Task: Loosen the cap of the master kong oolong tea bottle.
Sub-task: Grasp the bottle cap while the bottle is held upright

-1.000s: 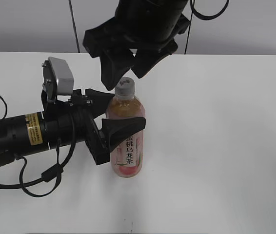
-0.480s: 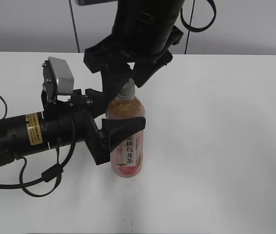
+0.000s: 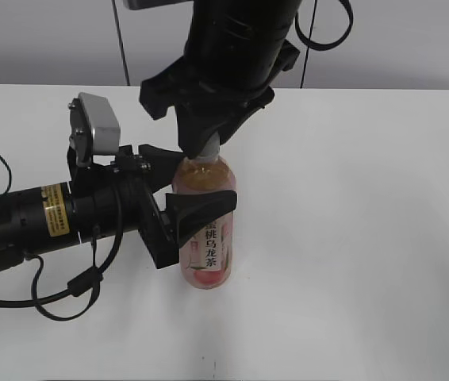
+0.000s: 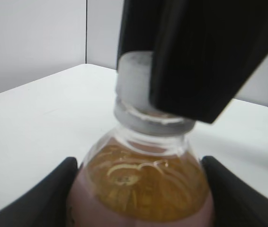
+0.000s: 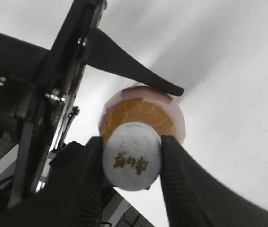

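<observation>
cap (image 5: 131,156) pinched between my right gripper (image 5: 130,158) fingers, ribbed side gives grip | master kong oolong tea bottle (image 3: 205,218) upright beneath it, nearly full, thin-walled, likely slick | left gripper (image 3: 197,186) clamps its shoulder | table (image 3: 367,238) under both

The right gripper (image 3: 206,143) closed off the way down to the cap (image 5: 131,161), a finger pressed on either side. The left gripper (image 3: 185,190) barred the bottle (image 3: 206,238) at mid-height from the left, front and back. The table (image 3: 367,238) lay bare to the right and front
</observation>
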